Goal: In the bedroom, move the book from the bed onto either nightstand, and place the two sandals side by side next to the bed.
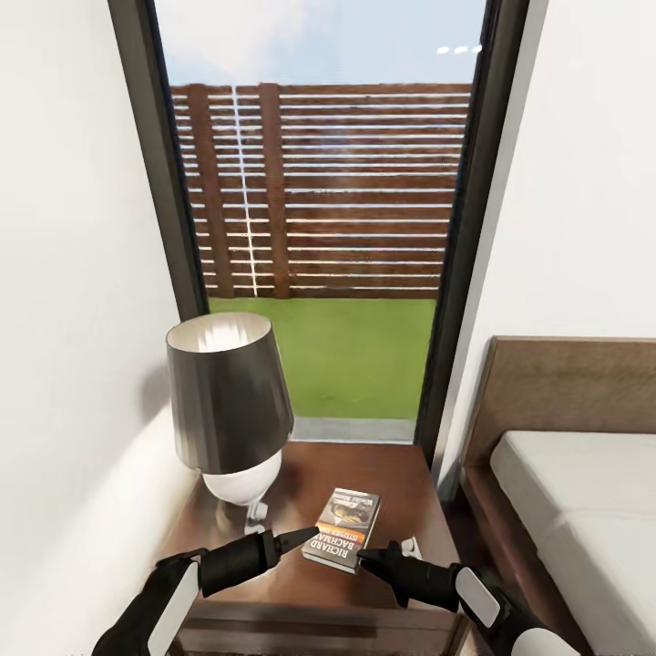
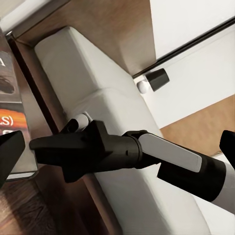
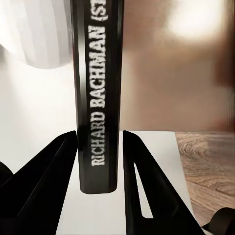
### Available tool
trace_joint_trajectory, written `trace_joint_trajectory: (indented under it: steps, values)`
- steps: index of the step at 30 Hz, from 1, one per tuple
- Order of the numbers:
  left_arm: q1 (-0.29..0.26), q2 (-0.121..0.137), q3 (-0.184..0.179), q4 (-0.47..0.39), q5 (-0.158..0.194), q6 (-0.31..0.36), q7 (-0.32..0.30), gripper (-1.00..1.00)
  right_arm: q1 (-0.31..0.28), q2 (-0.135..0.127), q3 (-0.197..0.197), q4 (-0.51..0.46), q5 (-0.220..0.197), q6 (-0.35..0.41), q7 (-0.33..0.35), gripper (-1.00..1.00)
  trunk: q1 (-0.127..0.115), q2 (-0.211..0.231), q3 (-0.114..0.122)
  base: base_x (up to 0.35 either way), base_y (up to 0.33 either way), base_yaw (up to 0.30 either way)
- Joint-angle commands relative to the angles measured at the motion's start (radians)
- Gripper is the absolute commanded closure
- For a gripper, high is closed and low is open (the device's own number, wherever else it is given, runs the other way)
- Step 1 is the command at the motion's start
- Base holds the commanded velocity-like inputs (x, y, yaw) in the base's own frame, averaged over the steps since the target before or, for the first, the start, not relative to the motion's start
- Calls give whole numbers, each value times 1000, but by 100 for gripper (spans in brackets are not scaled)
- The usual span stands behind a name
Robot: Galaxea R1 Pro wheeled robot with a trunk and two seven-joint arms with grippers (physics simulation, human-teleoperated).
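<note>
**Watcher:** Book (image 1: 343, 529) first. Where is it, and who has hold of it?

**Me:** It is held above the nightstand (image 1: 401, 474), beside the lamp (image 1: 228, 405), with the bed (image 1: 574, 510) just off to the side. My right gripper (image 1: 364, 556) is at its near edge. In the right wrist view the spine (image 3: 100, 98) stands between my two fingers (image 3: 142, 191), so I read that gripper as clamped rather than loosened.

**Watcher:** And the left?

**Me:** My left gripper (image 1: 305, 538) points at the book's other side, carrying nothing. In the left wrist view its fingertips sit wide at the picture's edges, so it is spread.

**Watcher:** So which step is this?

**Me:** I judge the book placement is not yet done, with the release still to come. Next calls for lowering the book onto the nightstand and opening the right gripper, then clearing both arms from the lamp and turning to find the sandals.
</note>
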Motion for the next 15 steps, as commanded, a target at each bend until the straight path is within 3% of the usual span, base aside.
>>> trace_joint_trajectory:
  steps: [1, 6, 15]
  values:
    - [-1, 1, -3, 0, 8, 8, 2, -100, -1, -1, 4, 0, -8, 4, 1, 100, 4, -8, -4, 0, 0, 0]
    - [-1, 1, -2, 0, 9, 8, 3, -100, -1, -1, 4, 0, -8, 5, 1, 100, 23, -43, -20, 0, 0, 0]
    - [-1, 1, 0, 0, 10, 8, 3, -100, -1, -1, 4, 0, -8, 5, 1, 100, 23, -43, -20, 21, 0, 0]
